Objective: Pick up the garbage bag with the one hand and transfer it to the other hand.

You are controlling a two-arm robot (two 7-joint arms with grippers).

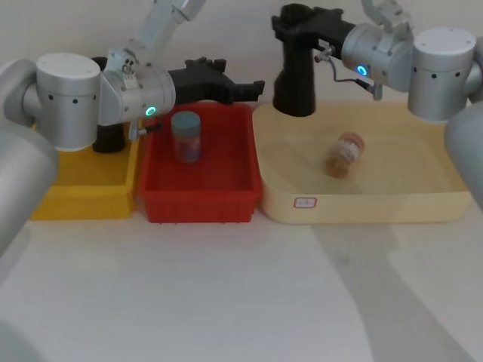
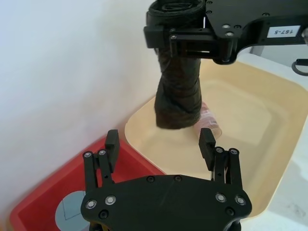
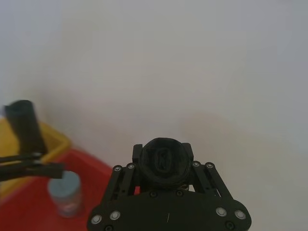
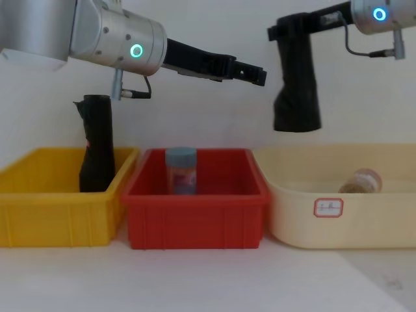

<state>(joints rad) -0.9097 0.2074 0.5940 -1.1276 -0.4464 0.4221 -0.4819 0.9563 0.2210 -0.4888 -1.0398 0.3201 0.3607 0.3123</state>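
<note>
Against a plain white wall, the glossy black plastic garbage bag [image 4: 296, 84] is hanging upright in the air above the far left corner of the cream tray [image 4: 338, 227], flared end down. The blue-ringed right gripper [image 4: 290, 28] is clamping its rolled top. The teal-ringed left gripper [image 4: 250, 73] is hovering over the red bin [image 4: 195, 224], just left of the bag, fingers apart and empty.

Black garbage bag [image 4: 296, 91]; yellow bin [image 4: 39, 195]; red bin [image 4: 195, 221]; cream tray [image 4: 364, 221].

White table [image 1: 226, 302], yellow bin [image 4: 58, 188], red bin [image 4: 195, 221], cream tray [image 4: 338, 221] (labelled, text perhaps unreadable)
</note>
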